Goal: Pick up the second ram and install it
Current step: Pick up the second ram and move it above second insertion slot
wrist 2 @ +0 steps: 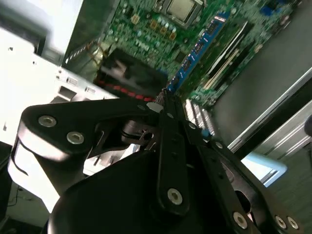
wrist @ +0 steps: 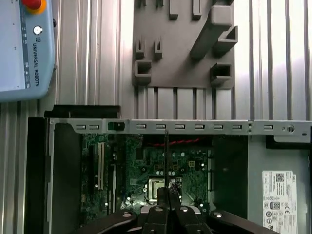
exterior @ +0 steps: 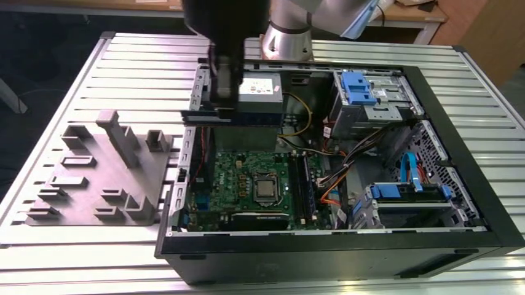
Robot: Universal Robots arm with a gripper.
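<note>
An open computer case (exterior: 328,246) lies on the slatted metal table (exterior: 82,258), its green motherboard (exterior: 246,178) exposed. Over the case's far end, the gripper (exterior: 223,109) pinches the second ram (exterior: 262,118) at mid-length, holding it level in the air above the motherboard.

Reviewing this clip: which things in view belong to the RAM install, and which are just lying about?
In the job: second ram, clamped in the hand; motherboard; memory sockets.
Lying about: grey fixture block; power supply; blue-latched drive cage; control pendant.
</note>
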